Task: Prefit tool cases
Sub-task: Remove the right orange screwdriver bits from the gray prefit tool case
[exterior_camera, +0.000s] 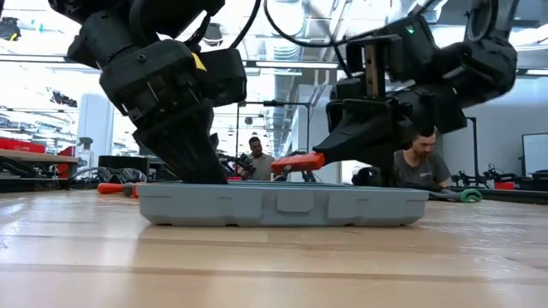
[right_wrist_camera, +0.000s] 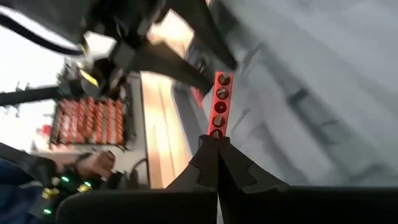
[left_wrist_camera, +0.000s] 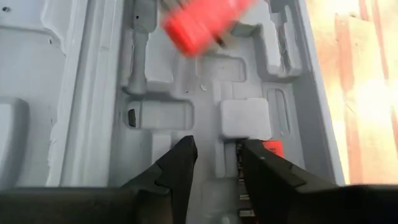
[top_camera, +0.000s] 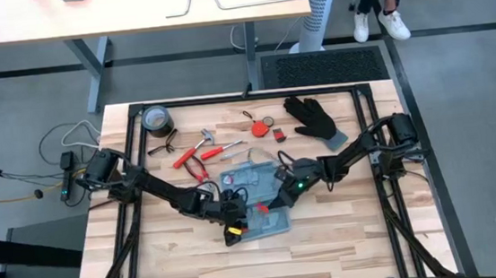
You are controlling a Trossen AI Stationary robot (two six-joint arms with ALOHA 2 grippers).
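My left claw (left_wrist_camera: 217,155) slightly apart inside the half-hidden tool case (exterior_camera: 282,205), right claw (right_wrist_camera: 217,144) clamped on a red bit strip (right_wrist_camera: 219,104).

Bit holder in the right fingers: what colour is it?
Red, with a row of dark bit ends; the bit holder shows best in the right wrist view.

Two dark, matt arms are seen, built of blocky jointed segments. Black cables are looped above the left gripper (exterior_camera: 184,162), with a yellow label beside them. A green light is lit behind the right gripper (top_camera: 276,199).
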